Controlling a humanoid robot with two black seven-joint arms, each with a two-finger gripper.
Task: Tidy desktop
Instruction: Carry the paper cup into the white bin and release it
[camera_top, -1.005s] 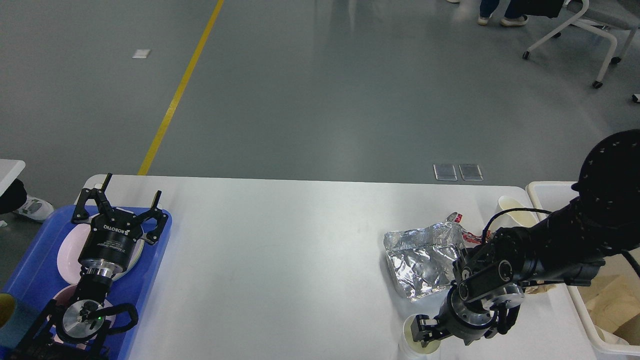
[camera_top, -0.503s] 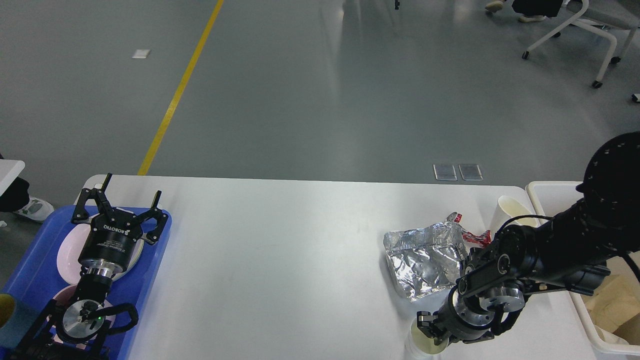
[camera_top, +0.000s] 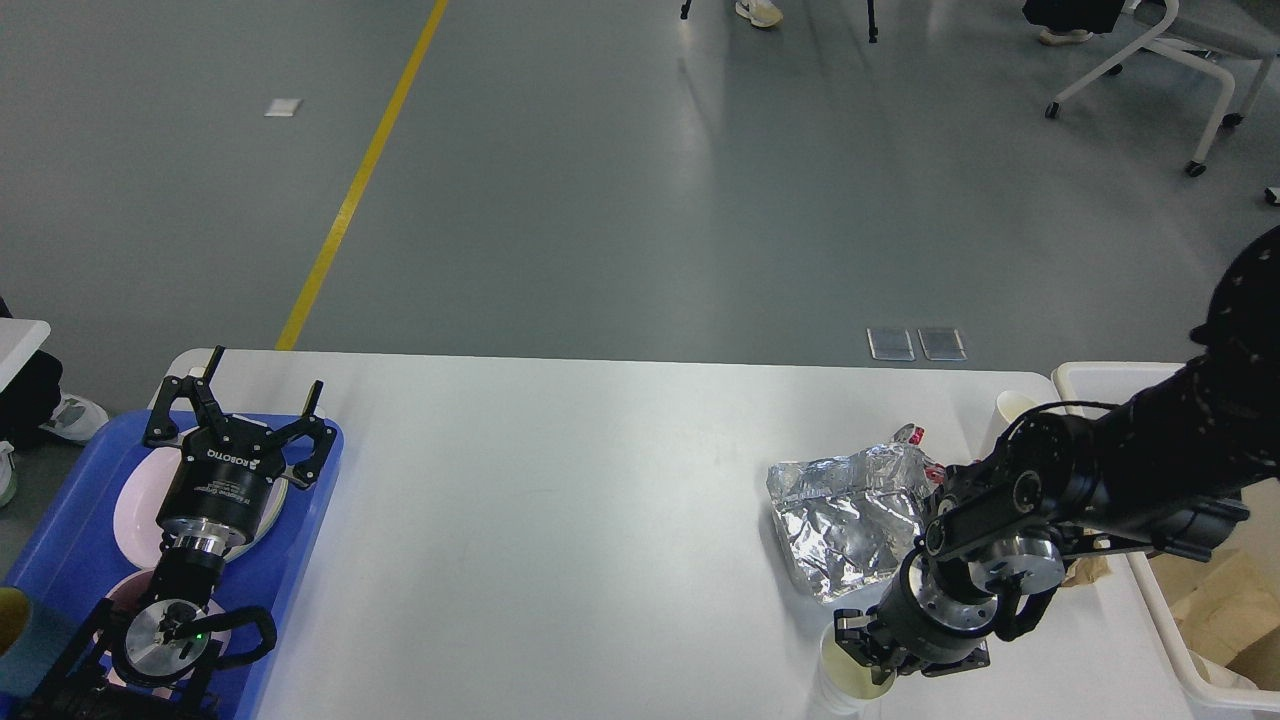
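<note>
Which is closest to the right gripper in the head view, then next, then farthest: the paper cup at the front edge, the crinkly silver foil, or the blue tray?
1. Paper cup, right at the right gripper, at the desktop's front edge.
2. Silver foil, just behind the gripper, toward the far side.
3. Blue tray, across the desktop at the left end, under the left gripper.
</note>
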